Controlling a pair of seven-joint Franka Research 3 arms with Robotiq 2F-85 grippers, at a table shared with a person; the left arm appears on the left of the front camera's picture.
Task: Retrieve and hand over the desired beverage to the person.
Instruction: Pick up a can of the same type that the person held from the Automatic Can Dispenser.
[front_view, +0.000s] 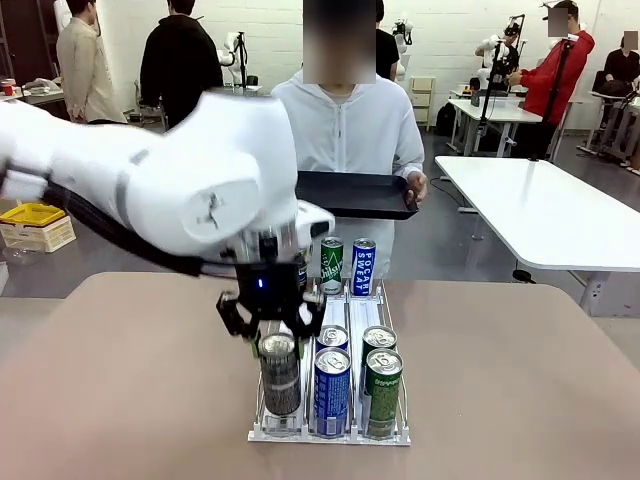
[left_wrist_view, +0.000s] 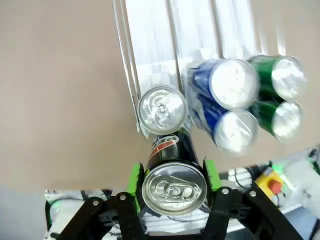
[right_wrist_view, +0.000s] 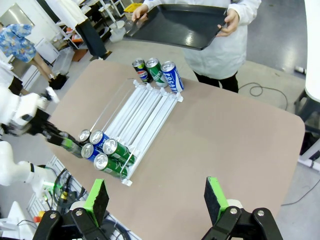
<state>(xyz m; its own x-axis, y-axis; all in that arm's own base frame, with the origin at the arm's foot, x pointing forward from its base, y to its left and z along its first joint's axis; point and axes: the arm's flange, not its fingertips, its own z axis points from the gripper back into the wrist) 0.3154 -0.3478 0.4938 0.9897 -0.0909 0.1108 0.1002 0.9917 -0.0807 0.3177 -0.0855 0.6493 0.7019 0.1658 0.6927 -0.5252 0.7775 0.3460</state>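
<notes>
On the left of the table (front_view: 120, 400), your left claw (front_view: 278, 345) comes down from above at the near end of the white rack (front_view: 330, 437). It's closed partway, and its green pads (left_wrist_view: 134, 181) press both sides of a dark can (front_view: 281, 385) just below the rim. The can is lifted clear of the near end of the rack's left lane. In the left wrist view a second can (left_wrist_view: 161, 109) with a silver top stands just behind it in that lane.

To the right of the held can, two blue cans (front_view: 332, 392) fill the near end of the middle lane. Two green cans (front_view: 382, 392) fill the near end of the right lane. At the far end of the rack stand a far green can (front_view: 331, 266) and, to its right, a far blue can (front_view: 363, 266).

Beyond the far edge of the table, the person (front_view: 350, 130) in the white hooded jacket faces you and holds a black tray (front_view: 350, 195) level at waist height.

Your right claw (right_wrist_view: 156, 200) hangs high over the near right part of the table. It's spread wide and has nothing between its pads.
</notes>
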